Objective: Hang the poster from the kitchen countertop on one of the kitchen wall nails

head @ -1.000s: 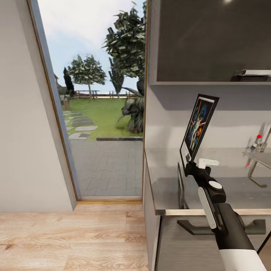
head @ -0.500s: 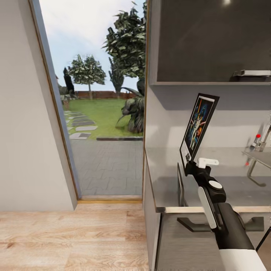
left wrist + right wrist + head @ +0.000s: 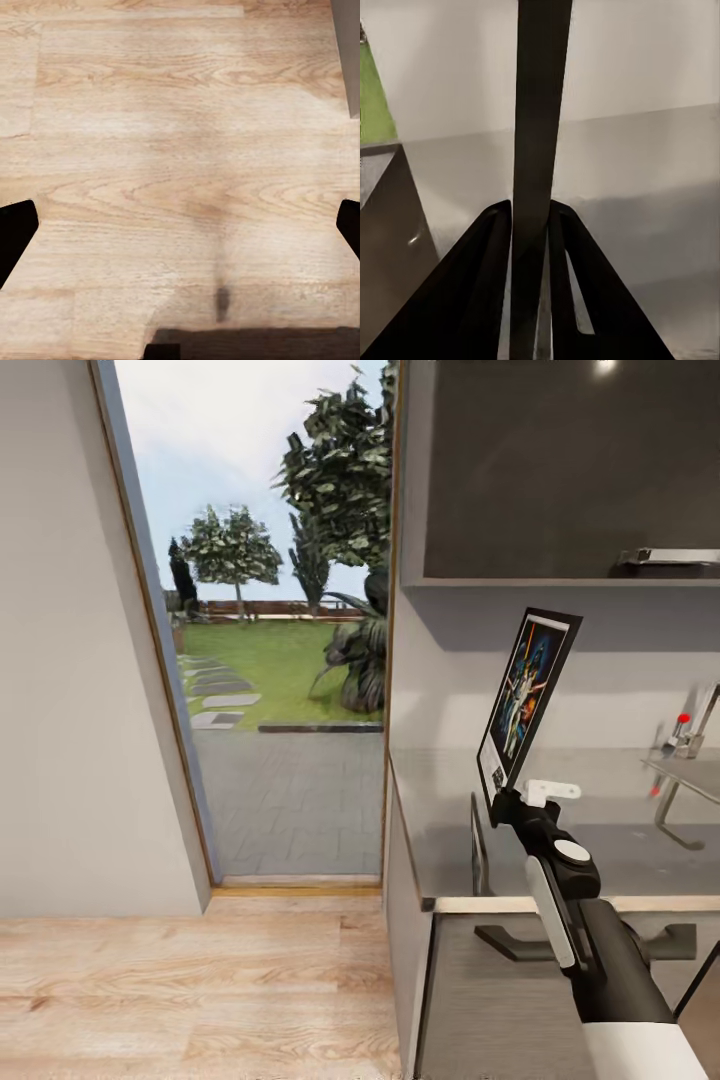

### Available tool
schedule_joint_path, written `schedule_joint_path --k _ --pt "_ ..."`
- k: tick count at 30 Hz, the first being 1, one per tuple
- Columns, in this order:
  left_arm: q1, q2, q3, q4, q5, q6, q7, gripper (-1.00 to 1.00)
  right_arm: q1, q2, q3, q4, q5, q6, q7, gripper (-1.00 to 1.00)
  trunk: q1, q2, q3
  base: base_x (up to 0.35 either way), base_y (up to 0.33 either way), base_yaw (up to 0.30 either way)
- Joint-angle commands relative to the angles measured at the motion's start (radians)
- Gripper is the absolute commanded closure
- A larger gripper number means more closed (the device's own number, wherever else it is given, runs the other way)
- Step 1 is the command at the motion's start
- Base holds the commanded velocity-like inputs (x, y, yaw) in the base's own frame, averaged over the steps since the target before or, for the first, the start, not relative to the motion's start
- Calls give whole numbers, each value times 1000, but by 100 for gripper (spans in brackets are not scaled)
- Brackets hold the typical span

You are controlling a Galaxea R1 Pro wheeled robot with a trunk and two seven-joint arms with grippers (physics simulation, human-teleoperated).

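In the head view the poster (image 3: 527, 698) stands upright and edge-turned above the kitchen countertop (image 3: 600, 855), its dark blue artwork and white border facing left. My right gripper (image 3: 508, 801) is shut on the poster's lower edge. In the right wrist view the poster (image 3: 540, 105) is a dark vertical strip clamped between the two black fingers (image 3: 487, 292). My left gripper (image 3: 180, 229) is open over bare wooden floor, with its dark fingertips (image 3: 15, 236) far apart. The wall nails are out of view.
An open doorway (image 3: 285, 660) at the left leads to a paved yard and garden. A dark upper cabinet (image 3: 560, 470) hangs over the counter. A tap (image 3: 690, 745) stands at the right. Grey cabinet fronts with a dark handle (image 3: 590, 945) sit below. Wooden floor (image 3: 200, 990) lies in front.
The whole head view has shifted slightly, with the door frame and cabinets now a little further right, so the camera moved. The poster stays in my right gripper.
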Motion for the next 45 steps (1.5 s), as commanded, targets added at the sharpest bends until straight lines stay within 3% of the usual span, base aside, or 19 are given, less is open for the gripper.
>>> schedule_joint_path --k 1,23,25,27,30,40,43,45 --pt "0 -1 5 -1 -6 -2 0 -100 -1 0 1 -1 -12 3 -7 100 0 -1 -1 -188 171 0" --pt "0 -1 5 0 -6 -2 0 -100 0 1 3 0 -12 3 -7 100 0 -1 -1 -70 170 228" --pt "0 -1 5 0 -6 -2 0 -100 0 1 11 0 -12 3 -7 100 0 -1 -1 0 289 287" --pt "0 -1 5 0 -6 -2 0 -100 0 0 55 -1 -12 3 -7 100 0 -1 -1 0 290 287" --pt "0 -1 5 0 -6 -2 0 -100 0 1 79 -1 -12 3 -7 100 0 -1 -1 -18 291 287" --pt "1 -1 5 -1 -6 -3 0 -100 6 1 93 -1 -13 3 -2 100 0 -1 -1 -65 291 201" --pt "0 -1 5 -1 -6 -3 0 -100 11 0 91 -1 -13 2 49 100 0 -1 -1 -52 253 28" --pt "0 3 5 -1 -6 -4 0 -100 14 -5 86 -1 -11 1 189 100 0 -1 -1 -20 113 11"
